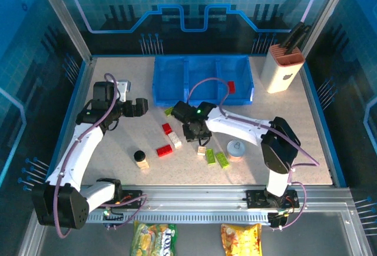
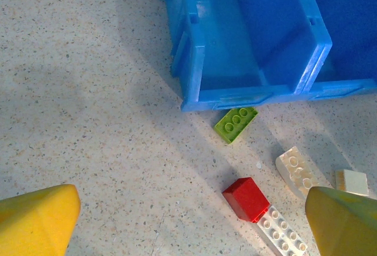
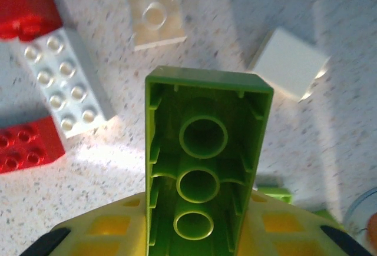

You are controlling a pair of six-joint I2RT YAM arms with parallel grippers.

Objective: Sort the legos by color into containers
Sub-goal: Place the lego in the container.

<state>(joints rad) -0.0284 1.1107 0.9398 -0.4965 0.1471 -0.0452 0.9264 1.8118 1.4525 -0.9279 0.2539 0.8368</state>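
My right gripper (image 3: 200, 232) is shut on a lime green lego (image 3: 206, 156), held underside toward the camera above the table. It hovers (image 1: 194, 131) over the scattered legos in front of the blue tray of containers (image 1: 177, 99). Below it lie red bricks (image 3: 26, 3) (image 3: 26, 150), a long white brick (image 3: 65, 82), a cream brick (image 3: 152, 12) and a white block (image 3: 288, 62). One red lego (image 1: 231, 86) rests in the right compartment. My left gripper (image 1: 141, 106) is open near the tray's left corner, with a green lego (image 2: 235, 123) and a red one (image 2: 247, 199) ahead of it.
A black-lidded jar (image 1: 140, 159) stands at the near left of the brick pile and a silver-topped can (image 1: 237, 149) at its near right. Two green bricks (image 1: 217, 158) lie beside the can. A cream knife block (image 1: 283, 67) stands at the back right.
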